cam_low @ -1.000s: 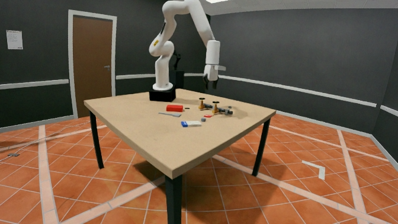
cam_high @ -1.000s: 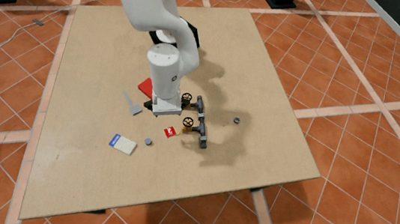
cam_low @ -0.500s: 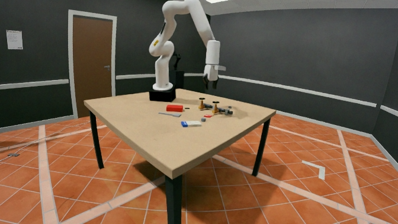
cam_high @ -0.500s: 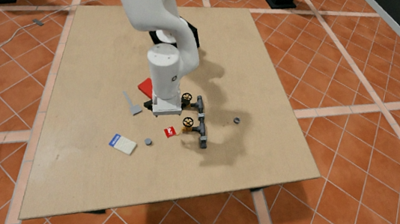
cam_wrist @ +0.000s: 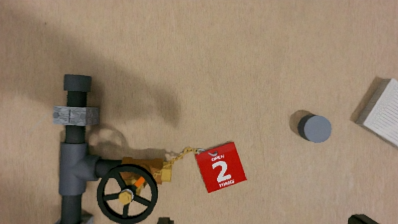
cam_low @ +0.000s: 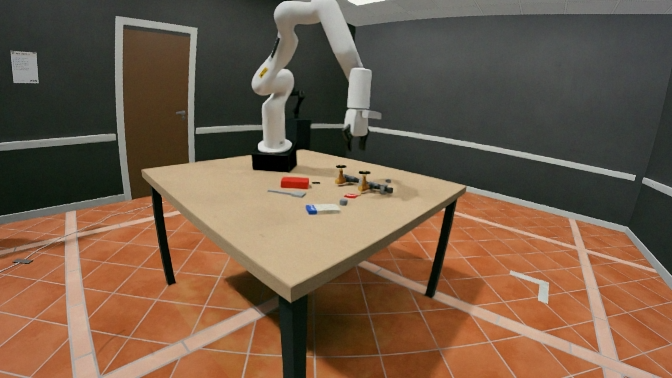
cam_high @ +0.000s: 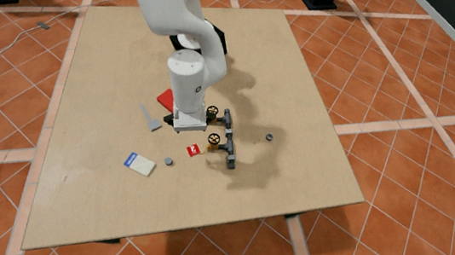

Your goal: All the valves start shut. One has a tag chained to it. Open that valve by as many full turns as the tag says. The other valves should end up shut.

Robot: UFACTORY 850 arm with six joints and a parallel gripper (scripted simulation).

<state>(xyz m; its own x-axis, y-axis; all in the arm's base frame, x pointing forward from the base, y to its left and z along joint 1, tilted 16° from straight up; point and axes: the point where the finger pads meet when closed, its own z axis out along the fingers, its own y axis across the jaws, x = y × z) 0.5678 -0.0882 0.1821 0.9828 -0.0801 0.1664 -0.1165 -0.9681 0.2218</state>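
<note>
A grey pipe (cam_high: 229,139) (cam_low: 380,188) (cam_wrist: 75,165) lies on the table and carries two valves with black handwheels. The near valve (cam_high: 214,138) (cam_low: 363,175) (cam_wrist: 127,193) has a red tag (cam_high: 193,149) (cam_low: 351,195) (cam_wrist: 220,167) chained to it; the tag reads "OPEN 2". The far valve (cam_high: 212,111) (cam_low: 340,168) has no tag. My gripper (cam_low: 355,142) is open and empty. It hangs high above the table over the valves. In the wrist view only its fingertips show at the bottom edge.
A red block (cam_high: 166,99) (cam_low: 294,182), a grey scraper (cam_high: 150,118) (cam_low: 286,192), a white card with a blue end (cam_high: 139,163) (cam_low: 322,208) (cam_wrist: 382,117) and two small grey cylinders (cam_high: 168,161) (cam_wrist: 315,128) (cam_high: 269,136) lie around. The robot base (cam_low: 273,160) stands at the back.
</note>
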